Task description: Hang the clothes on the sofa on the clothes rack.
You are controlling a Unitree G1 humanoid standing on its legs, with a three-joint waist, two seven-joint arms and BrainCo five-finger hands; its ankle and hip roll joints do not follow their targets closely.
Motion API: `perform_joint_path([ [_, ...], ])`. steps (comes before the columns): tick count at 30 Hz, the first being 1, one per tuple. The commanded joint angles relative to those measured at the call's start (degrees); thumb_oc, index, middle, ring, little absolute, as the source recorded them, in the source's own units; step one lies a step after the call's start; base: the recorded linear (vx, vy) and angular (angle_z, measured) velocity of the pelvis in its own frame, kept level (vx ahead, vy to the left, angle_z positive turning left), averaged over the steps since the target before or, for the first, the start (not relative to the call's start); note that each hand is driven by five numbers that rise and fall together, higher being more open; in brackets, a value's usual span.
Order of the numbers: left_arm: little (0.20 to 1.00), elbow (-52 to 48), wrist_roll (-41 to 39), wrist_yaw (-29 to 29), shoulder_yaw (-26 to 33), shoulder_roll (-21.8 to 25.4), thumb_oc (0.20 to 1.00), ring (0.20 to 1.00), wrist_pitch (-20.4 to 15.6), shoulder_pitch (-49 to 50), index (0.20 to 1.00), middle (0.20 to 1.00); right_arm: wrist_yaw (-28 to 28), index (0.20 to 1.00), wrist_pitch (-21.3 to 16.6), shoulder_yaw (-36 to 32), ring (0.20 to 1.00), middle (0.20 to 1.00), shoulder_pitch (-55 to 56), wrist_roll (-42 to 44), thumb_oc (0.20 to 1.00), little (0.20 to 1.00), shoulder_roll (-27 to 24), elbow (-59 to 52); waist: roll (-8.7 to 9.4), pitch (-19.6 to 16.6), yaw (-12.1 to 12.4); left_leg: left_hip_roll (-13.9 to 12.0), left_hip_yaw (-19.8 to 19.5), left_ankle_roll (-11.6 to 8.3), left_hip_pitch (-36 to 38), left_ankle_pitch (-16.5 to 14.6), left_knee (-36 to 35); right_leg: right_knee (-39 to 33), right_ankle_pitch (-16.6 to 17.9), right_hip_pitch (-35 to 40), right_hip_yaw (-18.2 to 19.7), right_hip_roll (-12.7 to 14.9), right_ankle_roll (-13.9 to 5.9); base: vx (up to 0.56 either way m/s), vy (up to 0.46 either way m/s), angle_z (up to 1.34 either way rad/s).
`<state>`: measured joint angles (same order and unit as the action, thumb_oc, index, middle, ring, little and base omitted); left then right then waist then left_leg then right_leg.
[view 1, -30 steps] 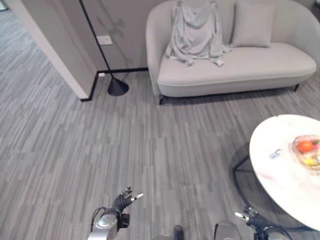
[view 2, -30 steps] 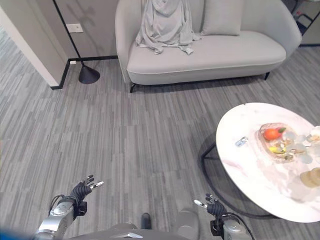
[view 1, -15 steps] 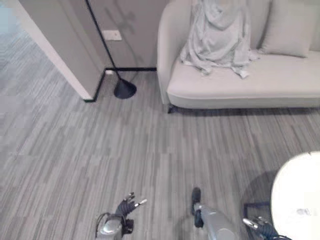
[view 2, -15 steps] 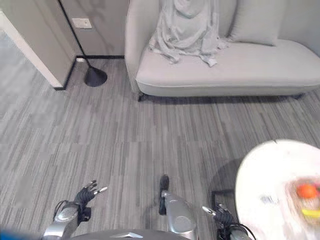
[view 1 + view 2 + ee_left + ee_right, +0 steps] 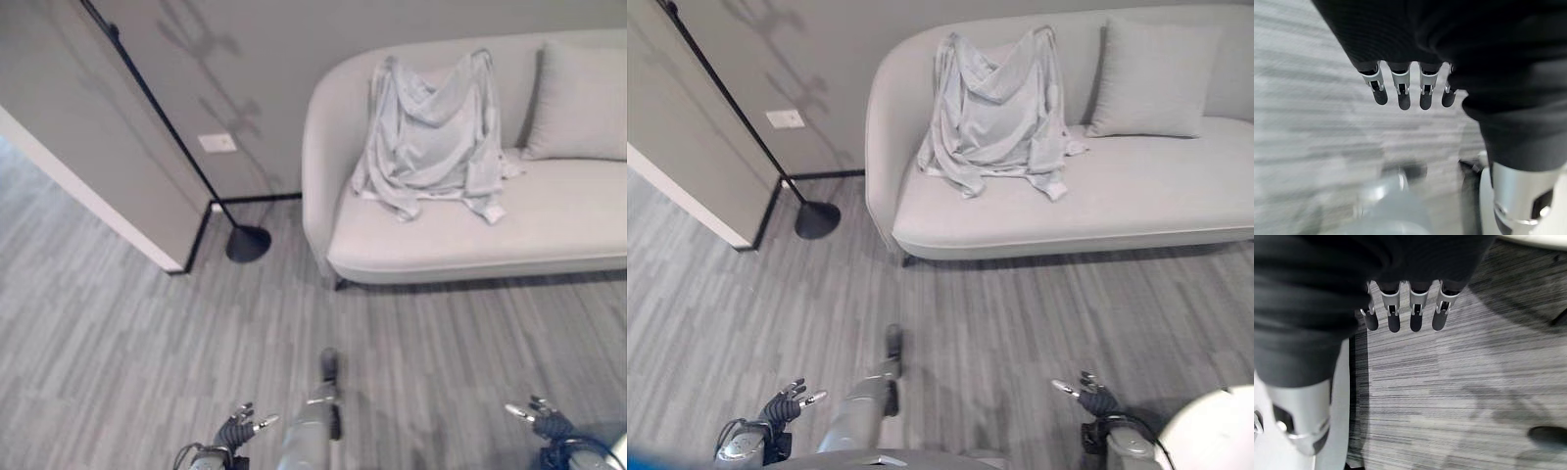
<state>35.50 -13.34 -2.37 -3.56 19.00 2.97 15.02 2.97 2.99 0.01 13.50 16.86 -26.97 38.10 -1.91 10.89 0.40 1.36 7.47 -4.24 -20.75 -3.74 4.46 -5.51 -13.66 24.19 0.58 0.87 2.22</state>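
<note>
Looks like a home living room or lounge. Furnished with a curved pale grey sofa [image 5: 1068, 211] carrying a matching cushion [image 5: 1151, 78] and a grey garment [image 5: 994, 113] draped against its backrest, plus a black floor lamp [image 5: 813, 217] leaning by a plain wall with a socket plate [image 5: 785, 118]. Floored in grey striped carpet [image 5: 745, 313].

No text, label, number or sign could be read anywhere. The wall plate [image 5: 217, 143] beside the sofa [image 5: 470, 235] was blank white, and the garment [image 5: 431, 137] draped against the sofa's backrest bore no legible print.
</note>
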Motion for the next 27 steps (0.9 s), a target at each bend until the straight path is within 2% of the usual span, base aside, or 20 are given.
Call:
perform_joint_path([
  [1,1.0,-0.97,-0.48,0.73,-0.24,0.65,1.0,1.0,-1.82,-3.91,1.0,1.0,-0.55,1.0,-1.49,-1.37,1.0,1.0,-0.99,-0.32,1.0,1.0,1.46,-1.44,0.74,0.95,0.32,-1.92,3.18,0.31,4.12,11.48,-9.46,0.51,6.79,-7.3,4.53,-4.16,-4.44,0.49,0.042,-0.57],
  [4,1.0,-1.47,-0.73,0.67,0.77,0.59,1.0,1.0,-1.8,-2.33,1.0,1.0,-0.09,1.0,-1.19,-1.03,1.0,1.0,-0.67,-1.41,1.0,1.0,1.62,-1.68,-0.13,0.19,1.63,-2.61,3.47,-0.04,5.09,14.05,-9.46,0.51,5.6,-5.38,7.14,-3.75,-4.34,0.32,0.056,-0.5],
  [6,1.0,-0.81,-0.52,0.69,1.79,0.21,1.0,1.0,-1.66,-1.07,1.0,1.0,0.62,1.0,-0.91,-0.26,1.0,1.0,-0.65,-2.81,1.0,1.0,1.97,-2.5,-0.2,-1.18,2.6,-2.24,1.22,0.09,5.31,15.34,-9.46,0.51,5.21,-4.2,9.15,-2.3,-4.96,0.5,0.126,-1.1],
  [8,1.0,-0.45,-0.75,0.64,1.9,0.53,1.0,1.0,-1.51,-0.87,1.0,1.0,1.21,1.0,-0.78,0.24,1.0,1.0,-0.66,-3.46,1.0,1.0,2.45,-2.71,0.57,-2.67,3.03,-2.02,0.88,0.27,5.98,16.58,-9.46,1.11,5.22,-3.9,9.3,-0.29,-6.2,0.57,0.162,-0.61],
  [9,1.0,-0.2,-0.86,0.55,1.68,0.8,1.0,1.0,-1.48,-0.78,1.0,1.0,1.6,1.0,-0.5,0.84,1.0,1.0,-1.03,-3.95,1.0,1.0,2.43,-2.44,1.18,-3.43,3.51,-1.29,1.21,1.43,6.55,15.95,-8.79,3.07,5.69,-4.31,9.66,2.0,-7.29,0.68,0.199,-0.57],
  [10,1.0,0.34,-1.02,0.75,1.63,1.23,1.0,1.0,-1.28,-1.07,1.0,1.0,2.09,1.0,-0.15,1.39,1.0,1.0,-1.26,-4.7,1.0,1.0,2.63,-2.44,3.04,-4.41,3.99,0.62,1.22,2.84,7.4,13.71,-7.73,7.75,12.74,-6.12,9.83,4.9,-10.56,0.67,0.197,-0.39],
  [11,1.0,0.47,-1.03,0.83,1.4,1.46,1.0,1.0,-1.34,-1.35,1.0,1.0,2.29,1.0,-0.38,1.6,1.0,1.0,-1.48,-4.44,1.0,1.0,2.76,-2.56,3.76,-4.47,3.94,1.88,1.14,3.54,8.41,12.34,-7.41,11.88,17.19,-7.11,10.22,6.11,-12.31,0.57,0.175,-0.21],
  [12,1.0,0.33,-1.6,1.15,0.94,1.96,1.0,1.0,-1.38,-2.44,1.0,1.0,2.07,1.0,-0.75,1.77,1.0,1.0,-2.41,-4.01,1.0,1.0,3.09,-2.85,3.39,-3.71,3.64,2.63,1.17,4.7,10.27,10.01,-6.81,22.0,24.84,-11.32,10.53,5.81,-14.54,0.39,0.159,-0.01],
  [14,1.0,0.11,-2.16,1.63,0.38,2.33,1.0,1.0,-1.43,-3.46,1.0,1.0,1.69,1.0,-0.82,1.62,1.0,1.0,-3.1,-3.38,1.0,1.0,3.61,-4.64,2.35,-2.27,2.52,2.72,0.5,5.89,13.56,8.41,-7.05,32.39,29.44,-16.43,8.76,6.03,-13.92,0.25,0.132,0.04],
  [15,1.0,0.12,-2.16,1.63,0.38,2.3,1.0,1.0,-1.43,-3.48,1.0,1.0,1.68,1.0,-0.81,1.61,1.0,1.0,-3.12,-3.38,1.0,1.0,3.59,-4.65,2.18,-2.36,2.62,2.49,0.55,5.85,13.39,8.43,-6.98,32.33,29.61,-16.6,8.85,5.83,-13.9,0.17,0.118,0.03],
  [16,1.0,0.22,-2.25,1.85,0.11,2.63,1.0,1.0,-1.37,-3.92,1.0,1.0,1.48,1.0,-0.94,1.69,1.0,1.0,-2.97,-3.22,1.0,1.0,3.63,-5.23,1.35,-1.76,2.16,2.47,0.33,6.42,15.1,7.5,-7.4,35.75,30.1,-18.63,7.6,6.09,-12.78,0.23,0.197,0.14],
  [17,1.0,-0.82,-2.59,2.05,0.3,2.83,1.0,1.0,-1.2,-4.14,1.0,1.0,1.25,1.0,-0.81,1.72,1.0,1.0,-2.78,-3.44,1.0,1.0,4.03,-6.46,-0.27,-0.31,1.09,1.77,-0.74,7.21,18.96,5.58,-8.34,40.96,24.08,-25.32,2.96,8.47,-9.8,0.23,0.197,0.17],
  [18,1.0,-0.82,-2.59,2.05,0.3,2.8,1.0,1.0,-1.2,-4.15,1.0,1.0,1.25,1.0,-0.81,1.72,1.0,1.0,-2.78,-3.44,1.0,1.0,4.01,-6.46,-0.42,-0.43,1.12,1.61,-0.74,7.18,18.8,5.62,-8.34,40.82,24.25,-25.44,2.93,8.3,-9.75,0.23,0.162,0.12],
  [19,1.0,-1.18,-2.56,2.12,0.21,2.95,1.0,1.0,-1.38,-4.41,1.0,1.0,0.93,1.0,-1.04,1.6,1.0,1.0,-2.85,-3.32,1.0,1.0,3.96,-6.75,-0.96,0.0,0.79,1.35,-1.18,7.24,19.8,4.84,-8.38,39.38,20.18,-27.89,-0.44,9.9,-8.71,0.3,0.017,0.22],
  [20,1.0,-1.26,-2.26,1.83,-0.22,2.79,1.0,1.0,-1.38,-4.47,1.0,1.0,0.89,1.0,-0.98,1.2,1.0,1.0,-2.8,-3.38,1.0,1.0,3.71,-6.83,-1.32,0.32,-0.3,1.17,-2.37,6.82,22.85,3.22,-9.07,32.04,13.68,-30.54,-4.42,9.81,-7.43,0.47,-0.054,0.14],
  [21,1.0,-1.23,-2.0,2.0,-0.56,2.9,1.0,1.0,-1.43,-4.9,1.0,1.0,0.54,1.0,-0.95,0.96,1.0,1.0,-3.11,-3.38,1.0,1.0,3.18,-6.64,-0.95,0.9,-1.49,1.58,-3.55,6.39,24.68,2.3,-9.46,23.32,14.05,-33.11,-4.19,7.29,-8.69,0.39,-0.086,0.14],
  [23,1.0,-1.47,-1.85,2.04,-0.67,2.89,1.0,1.0,-1.53,-5.0,1.0,1.0,0.32,1.0,-0.83,0.85,1.0,1.0,-3.13,-3.29,1.0,1.0,2.91,-6.47,-0.61,1.52,-2.28,1.87,-4.37,6.07,25.92,1.55,-9.46,17.46,15.1,-32.34,-3.76,6.28,-9.56,0.17,-0.083,0.18],
  [24,1.0,-1.47,-1.85,2.04,-0.66,2.88,1.0,1.0,-1.53,-5.01,1.0,1.0,0.32,1.0,-0.83,0.85,1.0,1.0,-3.14,-3.29,1.0,1.0,2.91,-6.47,-0.64,1.62,-2.33,1.84,-4.41,6.07,26.02,1.54,-9.46,17.37,15.13,-32.19,-3.81,6.27,-9.56,0.26,-0.111,0.67],
  [25,1.0,-2.29,-1.54,1.96,-0.43,2.67,1.0,1.0,-1.65,-4.68,1.0,1.0,0.29,1.0,-0.82,0.53,1.0,1.0,-2.5,-3.61,1.0,1.0,2.53,-7.1,-0.08,1.87,-3.12,2.5,-5.49,5.84,27.78,0.08,-9.46,10.99,16.85,-34.38,-2.29,4.7,-10.56,0.18,-0.064,0.74],
  [27,1.0,-2.31,-1.54,1.96,-0.43,2.64,1.0,1.0,-1.64,-4.66,1.0,1.0,0.29,1.0,-0.82,0.52,1.0,1.0,-2.48,-3.61,1.0,1.0,2.5,-7.11,-0.22,2.12,-3.18,2.35,-5.55,5.81,28.12,-0.06,-9.46,10.69,16.94,-33.89,-2.42,4.57,-10.53,0.19,-0.066,0.6],
])
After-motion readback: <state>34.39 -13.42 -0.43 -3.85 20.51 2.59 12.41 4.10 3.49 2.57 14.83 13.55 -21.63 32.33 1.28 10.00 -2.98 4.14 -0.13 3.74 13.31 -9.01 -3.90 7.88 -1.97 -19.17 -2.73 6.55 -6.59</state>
